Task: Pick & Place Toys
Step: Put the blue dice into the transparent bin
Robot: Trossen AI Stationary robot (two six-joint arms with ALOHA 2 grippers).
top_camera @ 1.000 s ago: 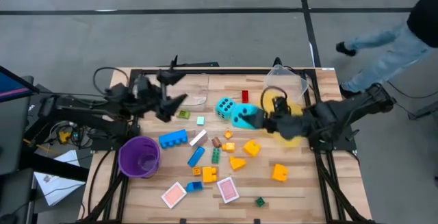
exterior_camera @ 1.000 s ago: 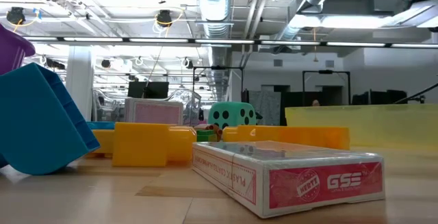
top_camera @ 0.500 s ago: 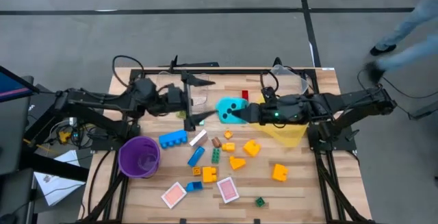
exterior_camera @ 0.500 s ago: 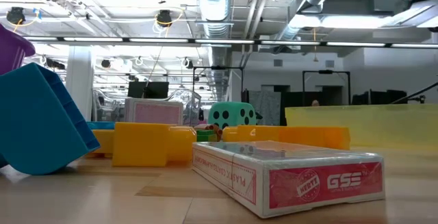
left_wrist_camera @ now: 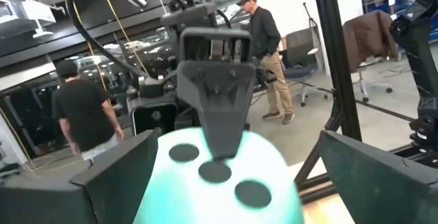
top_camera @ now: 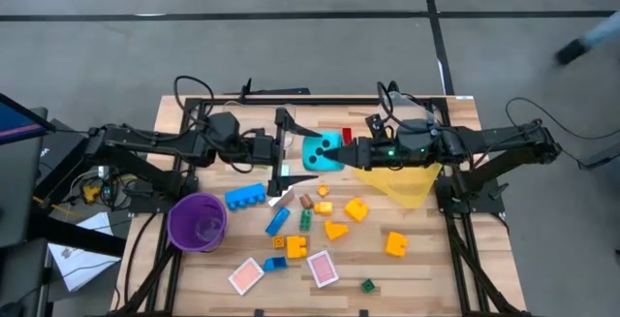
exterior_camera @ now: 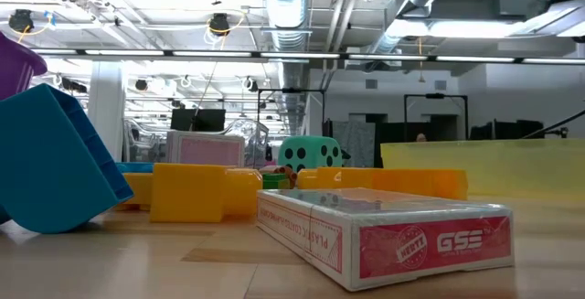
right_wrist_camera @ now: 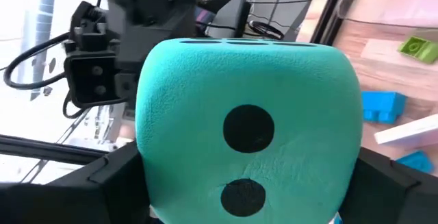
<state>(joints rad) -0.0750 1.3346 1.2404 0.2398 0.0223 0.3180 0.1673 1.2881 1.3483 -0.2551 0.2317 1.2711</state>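
My right gripper (top_camera: 331, 150) reaches in from the table's right and is shut on a cyan die with black dots (top_camera: 315, 152), which fills the right wrist view (right_wrist_camera: 250, 80). My left gripper (top_camera: 291, 144) faces it from the left, open, one finger on the die's far side and one on its near side; no touch shows in the left wrist view (left_wrist_camera: 219, 183). Another cyan die (exterior_camera: 311, 153) rests on the table among the bricks. Yellow, orange, blue and green bricks (top_camera: 334, 215) and pink cards (top_camera: 321, 268) lie on the near half. My right gripper pinches the die between its two fingers, which come level from the table's right. One finger (left_wrist_camera: 215, 107) lies over the die's top face (left_wrist_camera: 256, 159); the other is hidden under the die. The die sits level in the hold, above the table.
The purple cup (top_camera: 199, 220) stands near the left front. The yellow bin (top_camera: 402, 183) lies under my right arm. A card box (exterior_camera: 393, 235) lies close to the low camera. People show in the room beyond the table.
My right gripper has carried the die toward the table's left and a little toward the far edge. My left gripper has swung toward the table's right, up to the die, and turned so its fingers stand on the die's far and near sides.
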